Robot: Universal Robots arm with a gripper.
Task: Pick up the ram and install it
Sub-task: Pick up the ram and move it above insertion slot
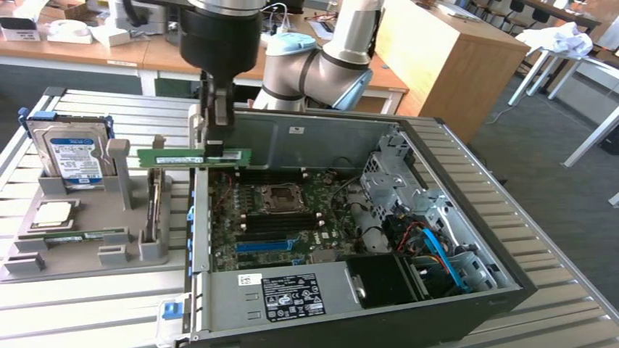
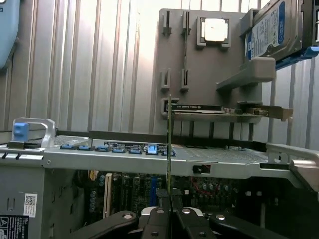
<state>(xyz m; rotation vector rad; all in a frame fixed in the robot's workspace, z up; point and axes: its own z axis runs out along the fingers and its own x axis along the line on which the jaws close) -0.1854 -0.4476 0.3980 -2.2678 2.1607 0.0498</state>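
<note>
I am clamping my gripper (image 1: 225, 154) (image 2: 170, 211) on the ram (image 1: 174, 157) (image 2: 170, 149), a long, thin green board with small dark chips along its face. My black fingers are pinching its flat sides near one end, so most of the stick is jutting out toward the exterior view's left. The ram is hanging level in the air, clear of everything, above the edge of the open computer case (image 1: 290, 138) nearest the grey holder (image 1: 87, 250). In the wrist view I am seeing it edge-on, as a fine straight line rising from between my fingers. Below it, the case is lying on its side, a box of dull grey sheet metal with the green motherboard (image 1: 290, 217) exposed, dark parallel slots running across it and a bright blue slot strip (image 1: 263, 246) beside them. The holder, a matte moulded block with slots and posts, is sitting just beside the case on the ribbed metal table (image 1: 97, 312) (image 2: 89, 64). It is carrying a boxy hard drive (image 1: 69, 154) (image 2: 271, 27) with a blue and white label, standing on edge, a square silvery processor chip (image 1: 53, 212) (image 2: 215, 30) lying flat, and a second green stick (image 1: 72, 235) standing on its long edge between slotted posts.
</note>
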